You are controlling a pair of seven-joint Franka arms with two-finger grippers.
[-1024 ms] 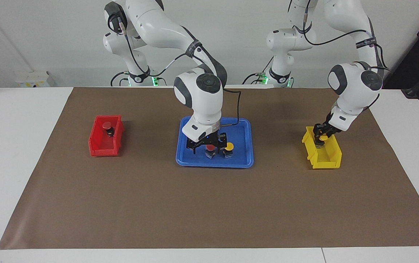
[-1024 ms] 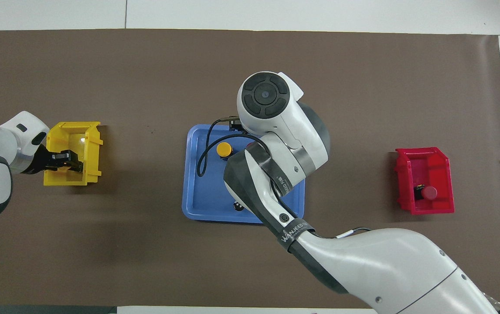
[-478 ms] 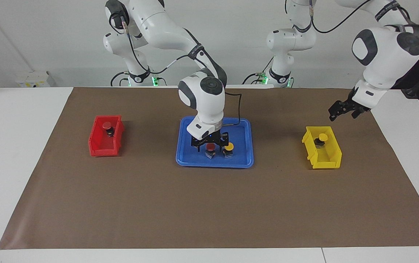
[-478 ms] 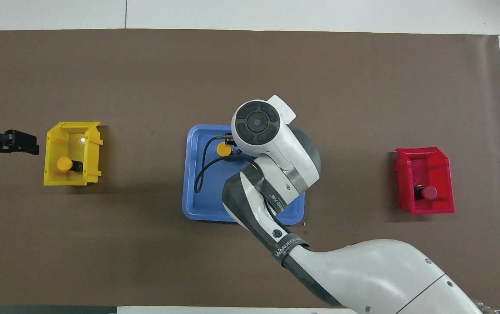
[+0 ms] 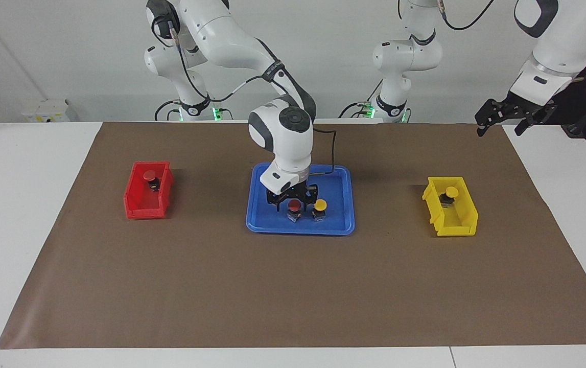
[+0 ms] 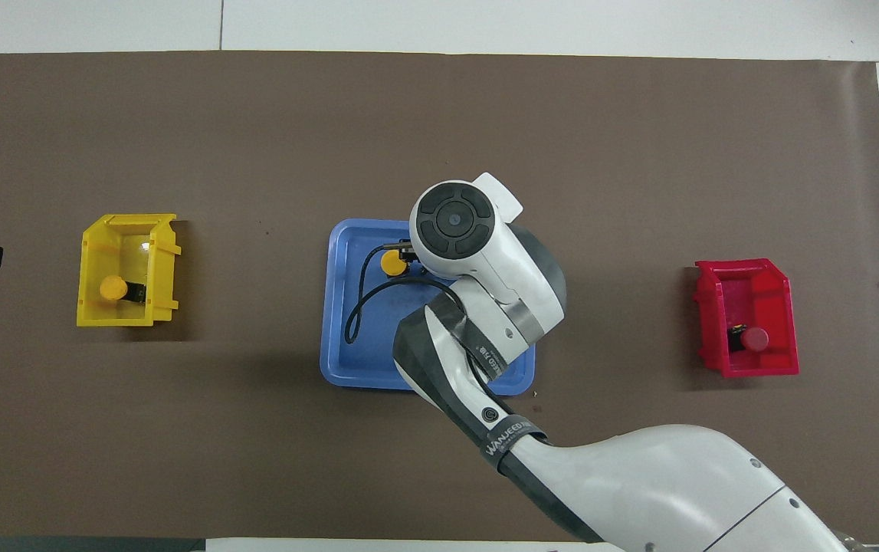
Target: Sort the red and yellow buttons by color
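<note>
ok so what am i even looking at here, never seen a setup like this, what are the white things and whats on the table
The white things are two robot arms bolted at one end of a table. One picture looks at them from across the table; the other looks down from above their own end.

On the brown mat sit a blue tray, a red bin and a yellow bin. The job is sorting push buttons by cap colour. One red button already sits in the red bin and one yellow button in the yellow bin. Another red button and yellow button stand on the tray.

The right gripper is down at the tray's red button, its fingers on either side of it. The left gripper hangs open and empty, high over the table's edge.
</note>
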